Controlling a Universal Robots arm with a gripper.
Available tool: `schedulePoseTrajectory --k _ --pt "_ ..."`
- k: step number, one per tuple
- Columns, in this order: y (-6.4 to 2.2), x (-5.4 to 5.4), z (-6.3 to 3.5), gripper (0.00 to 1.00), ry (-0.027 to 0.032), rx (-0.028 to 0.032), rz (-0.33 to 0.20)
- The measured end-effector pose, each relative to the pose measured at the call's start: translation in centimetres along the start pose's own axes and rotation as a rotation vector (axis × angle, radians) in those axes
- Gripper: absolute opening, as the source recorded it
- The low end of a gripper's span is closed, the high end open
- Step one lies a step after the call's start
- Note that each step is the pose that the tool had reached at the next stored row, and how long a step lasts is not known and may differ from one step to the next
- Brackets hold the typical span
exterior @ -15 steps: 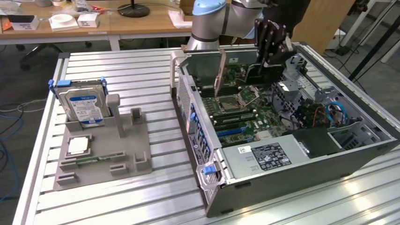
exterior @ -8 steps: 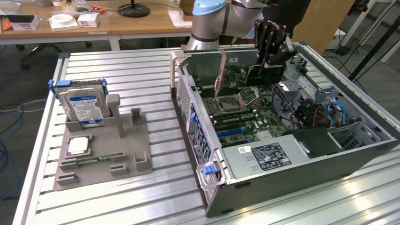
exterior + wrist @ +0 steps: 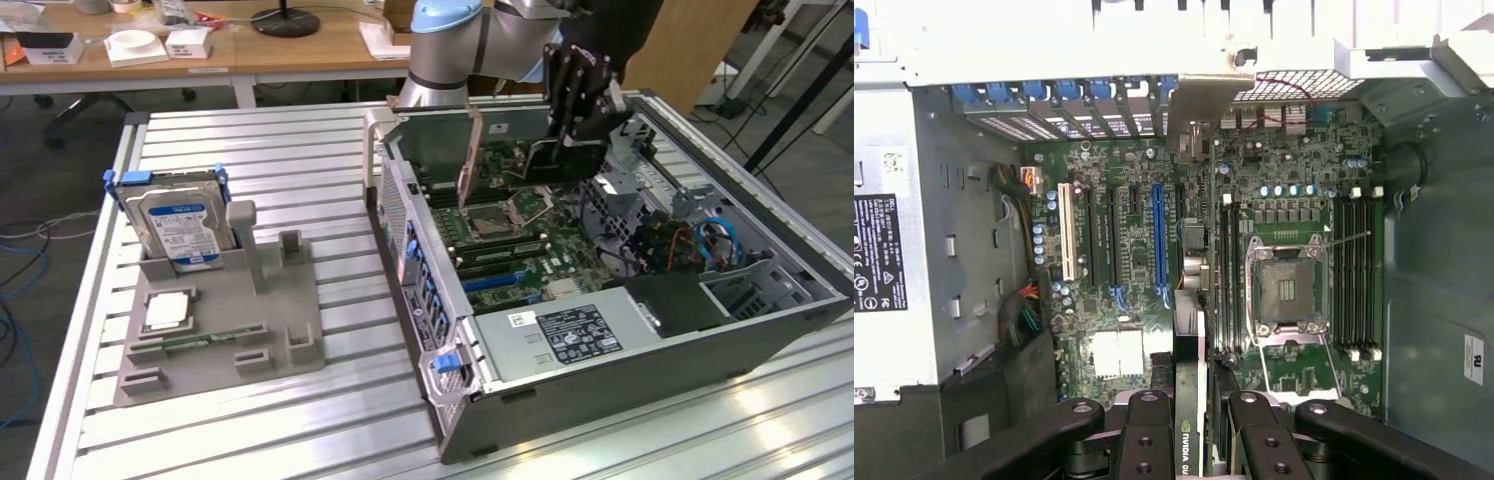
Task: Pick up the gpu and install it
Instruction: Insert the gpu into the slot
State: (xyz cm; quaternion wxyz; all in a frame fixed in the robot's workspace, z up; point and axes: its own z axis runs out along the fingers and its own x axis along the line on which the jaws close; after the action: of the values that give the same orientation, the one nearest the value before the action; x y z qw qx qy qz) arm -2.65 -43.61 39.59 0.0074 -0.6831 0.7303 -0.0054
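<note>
My gripper (image 3: 577,140) hangs above the open computer case (image 3: 787,300), shut on the gpu (image 3: 525,165). The card hangs on edge above the motherboard (image 3: 514,250). In the wrist view the gpu (image 3: 1192,420) shows edge-on between the two black fingers (image 3: 1149,440) of the gripper (image 3: 1199,445). Its silver end bracket (image 3: 1199,100) is clear of the case's rear slot openings. The card stands over the board between the blue expansion slot (image 3: 1159,240) and the processor socket (image 3: 1286,290). Its edge does not touch a slot.
A grey fixture (image 3: 227,330) on the slatted aluminium table (image 3: 267,150) holds an upright hard drive with a blue label (image 3: 180,220) and a small square silver chip (image 3: 167,310). The case walls, the drive cage (image 3: 747,290) and the power supply (image 3: 574,330) are below the gripper.
</note>
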Motion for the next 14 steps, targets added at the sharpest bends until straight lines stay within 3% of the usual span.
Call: schedulePoseTrajectory --k 14 --pt "0.02 0.0 1.08 0.26 0.0 0.0 0.0"
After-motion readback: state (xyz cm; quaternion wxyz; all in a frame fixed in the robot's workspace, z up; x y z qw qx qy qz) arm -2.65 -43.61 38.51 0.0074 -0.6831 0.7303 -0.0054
